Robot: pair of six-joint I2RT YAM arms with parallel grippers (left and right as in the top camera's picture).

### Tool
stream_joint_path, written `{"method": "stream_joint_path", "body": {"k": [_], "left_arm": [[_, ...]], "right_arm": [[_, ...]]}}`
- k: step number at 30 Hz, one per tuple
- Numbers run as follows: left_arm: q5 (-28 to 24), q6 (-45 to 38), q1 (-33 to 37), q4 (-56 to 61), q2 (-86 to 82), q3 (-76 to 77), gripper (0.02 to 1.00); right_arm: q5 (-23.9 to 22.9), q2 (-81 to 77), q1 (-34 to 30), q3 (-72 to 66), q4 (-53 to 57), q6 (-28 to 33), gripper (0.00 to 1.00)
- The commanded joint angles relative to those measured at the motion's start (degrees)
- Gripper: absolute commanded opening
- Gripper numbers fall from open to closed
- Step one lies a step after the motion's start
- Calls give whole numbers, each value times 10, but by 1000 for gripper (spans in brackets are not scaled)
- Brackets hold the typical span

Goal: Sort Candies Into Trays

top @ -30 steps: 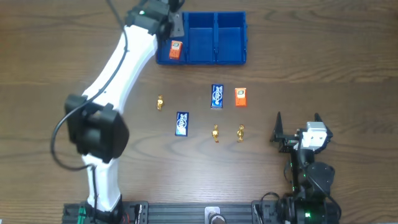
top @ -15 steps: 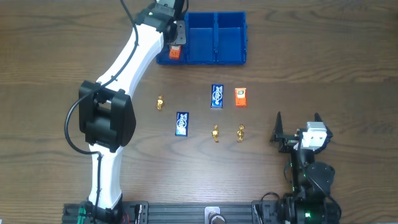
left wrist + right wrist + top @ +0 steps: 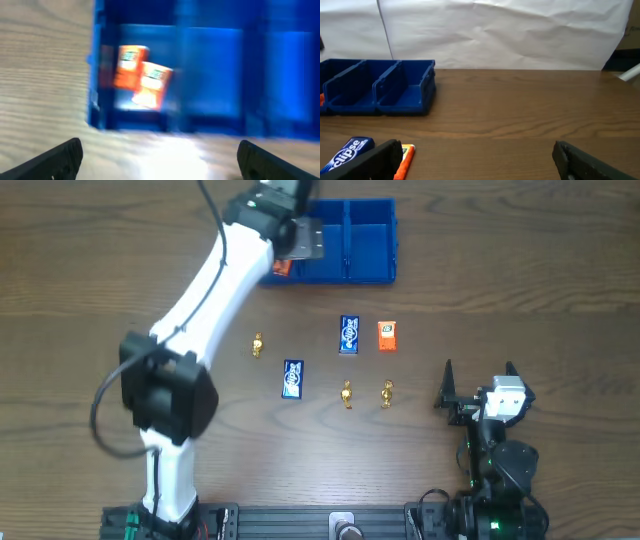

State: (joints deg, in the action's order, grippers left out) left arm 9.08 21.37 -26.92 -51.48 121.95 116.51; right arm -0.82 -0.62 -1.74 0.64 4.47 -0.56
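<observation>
The left gripper's (image 3: pixel 160 162) fingers stand wide apart with nothing between them. It hovers just over the near wall of the blue plastic three-compartment tray (image 3: pixel 95 75), at its left compartment, where two orange candy packs (image 3: pixel 144 75) lie overlapping, which suggests that bin is meant for orange. The right gripper (image 3: pixel 477 162) sits at the near right, fingers likewise spread and empty, well above the wooden table (image 3: pixel 520 300). Between tray and grippers lie two blue candy packs (image 3: pixel 348 334), one orange pack (image 3: pixel 387 335) and three small gold-wrapped candies (image 3: pixel 347 394), unsorted and probably meant for the other compartments.
</observation>
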Motion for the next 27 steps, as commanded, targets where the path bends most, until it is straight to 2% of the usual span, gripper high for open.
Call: {"method": "stream_joint_path", "body": {"k": [1, 9, 17, 27], "left_arm": [[69, 83, -125, -21, -58, 14, 998], [47, 180, -223, -53, 2, 1, 998], [-6, 217, -250, -50, 93, 1, 1000], [-15, 221, -265, -15, 127, 1, 998]], "right_arm": [[3, 4, -2, -2, 3, 8, 998], [3, 4, -2, -2, 3, 8, 998], [3, 4, -2, -2, 3, 8, 998], [3, 4, -2, -2, 3, 8, 998]]}}
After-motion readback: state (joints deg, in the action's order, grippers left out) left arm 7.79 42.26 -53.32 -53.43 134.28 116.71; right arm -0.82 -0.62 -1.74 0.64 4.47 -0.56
